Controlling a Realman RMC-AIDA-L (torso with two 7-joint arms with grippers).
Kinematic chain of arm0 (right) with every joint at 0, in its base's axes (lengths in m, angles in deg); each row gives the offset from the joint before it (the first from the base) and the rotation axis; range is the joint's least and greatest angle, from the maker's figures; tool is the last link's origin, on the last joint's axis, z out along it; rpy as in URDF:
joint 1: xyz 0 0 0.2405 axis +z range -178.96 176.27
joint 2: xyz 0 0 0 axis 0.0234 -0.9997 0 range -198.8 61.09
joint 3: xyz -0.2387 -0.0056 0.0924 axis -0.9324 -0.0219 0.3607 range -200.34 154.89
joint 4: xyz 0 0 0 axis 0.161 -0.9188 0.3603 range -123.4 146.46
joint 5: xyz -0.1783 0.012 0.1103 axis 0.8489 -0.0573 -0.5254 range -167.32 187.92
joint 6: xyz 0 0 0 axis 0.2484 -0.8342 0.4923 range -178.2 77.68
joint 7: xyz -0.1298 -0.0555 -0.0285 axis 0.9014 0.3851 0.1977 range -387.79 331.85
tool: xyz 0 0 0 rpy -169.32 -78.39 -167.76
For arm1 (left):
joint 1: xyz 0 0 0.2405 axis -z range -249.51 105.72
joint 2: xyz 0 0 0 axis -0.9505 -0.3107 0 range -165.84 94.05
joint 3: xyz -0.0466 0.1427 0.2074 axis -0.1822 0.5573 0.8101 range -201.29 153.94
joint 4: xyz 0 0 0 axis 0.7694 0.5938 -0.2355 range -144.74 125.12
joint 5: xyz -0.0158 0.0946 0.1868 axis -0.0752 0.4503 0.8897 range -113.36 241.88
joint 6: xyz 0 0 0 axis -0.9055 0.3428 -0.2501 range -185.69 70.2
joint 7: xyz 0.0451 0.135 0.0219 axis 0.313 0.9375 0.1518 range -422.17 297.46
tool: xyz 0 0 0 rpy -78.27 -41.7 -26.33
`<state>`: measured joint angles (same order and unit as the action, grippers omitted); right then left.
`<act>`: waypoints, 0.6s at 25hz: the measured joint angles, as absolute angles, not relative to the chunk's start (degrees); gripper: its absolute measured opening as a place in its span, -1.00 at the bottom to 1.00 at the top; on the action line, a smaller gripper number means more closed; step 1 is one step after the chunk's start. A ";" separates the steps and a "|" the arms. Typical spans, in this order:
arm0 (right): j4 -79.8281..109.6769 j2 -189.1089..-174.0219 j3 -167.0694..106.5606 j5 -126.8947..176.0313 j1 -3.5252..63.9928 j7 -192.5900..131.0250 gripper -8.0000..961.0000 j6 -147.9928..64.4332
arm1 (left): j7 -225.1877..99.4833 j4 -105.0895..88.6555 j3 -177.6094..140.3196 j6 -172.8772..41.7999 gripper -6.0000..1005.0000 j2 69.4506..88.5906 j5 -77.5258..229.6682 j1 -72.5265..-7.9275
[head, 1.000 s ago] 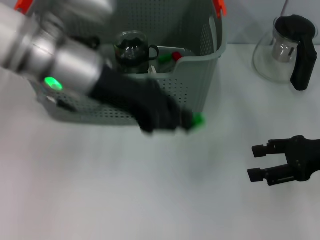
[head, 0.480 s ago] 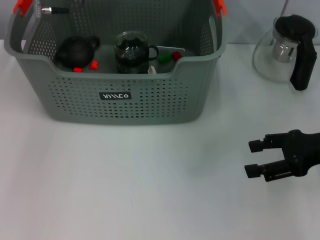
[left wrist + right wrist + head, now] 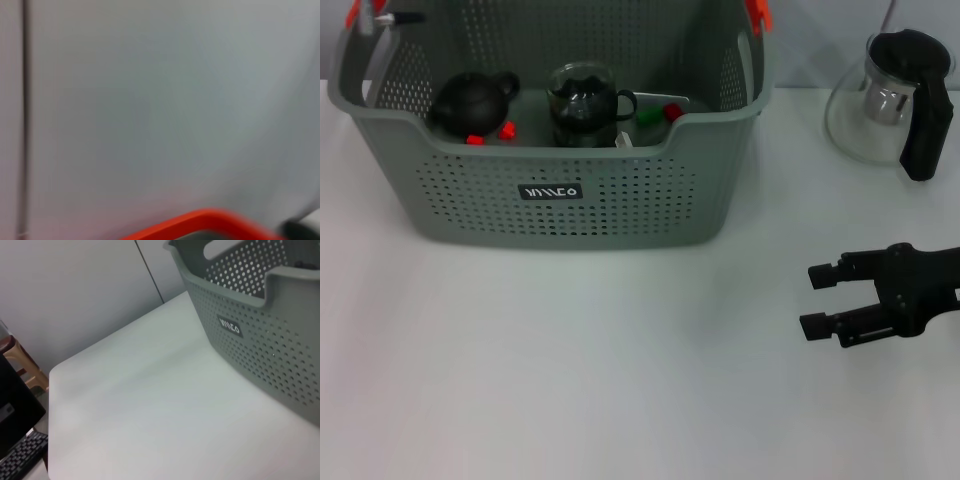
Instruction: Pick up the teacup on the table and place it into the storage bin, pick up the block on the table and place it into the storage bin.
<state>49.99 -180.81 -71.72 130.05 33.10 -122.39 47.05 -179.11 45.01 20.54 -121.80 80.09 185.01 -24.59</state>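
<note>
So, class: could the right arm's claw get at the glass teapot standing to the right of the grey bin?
Probably yes. The right claw hovers open over bare table, and nothing stands between it and the glass teapot beyond it; the storage bin sits well off to the side.

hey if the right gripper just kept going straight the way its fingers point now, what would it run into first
Probably nothing. The right gripper, open, points toward the robot's left across bare table. The storage bin sits farther back, seemingly off that line, though depth is hard to judge.

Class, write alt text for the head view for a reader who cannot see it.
A grey storage bin on a white table holds a dark teapot, a glass teacup and small red and green blocks. The right gripper rests open beside it; a glass kettle stands behind.
</note>
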 joint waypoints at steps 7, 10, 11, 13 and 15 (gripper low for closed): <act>50.03 -181.07 -71.55 129.58 33.49 -120.37 0.86 46.66 | -168.39 53.84 16.37 -156.06 0.27 83.64 169.26 -35.10; 49.93 -181.42 -71.51 129.57 33.78 -119.47 0.83 46.59 | -161.29 53.23 16.29 -164.30 0.49 85.42 168.34 -39.38; 49.83 -181.58 -71.51 129.57 33.88 -118.89 0.83 46.53 | -159.36 52.46 16.38 -165.24 0.57 85.92 168.61 -40.56; 49.60 -182.10 -71.50 129.57 34.10 -117.63 0.83 46.17 | -154.36 50.25 16.51 -165.88 0.74 86.88 170.07 -43.01; 49.59 -183.19 -71.50 129.55 34.44 -116.12 0.83 45.07 | -151.02 48.44 16.40 -165.73 0.92 87.53 171.73 -44.74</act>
<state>49.59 -183.19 -71.50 129.55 34.44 -116.12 45.07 -151.02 48.44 16.40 -165.73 87.53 171.73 -44.74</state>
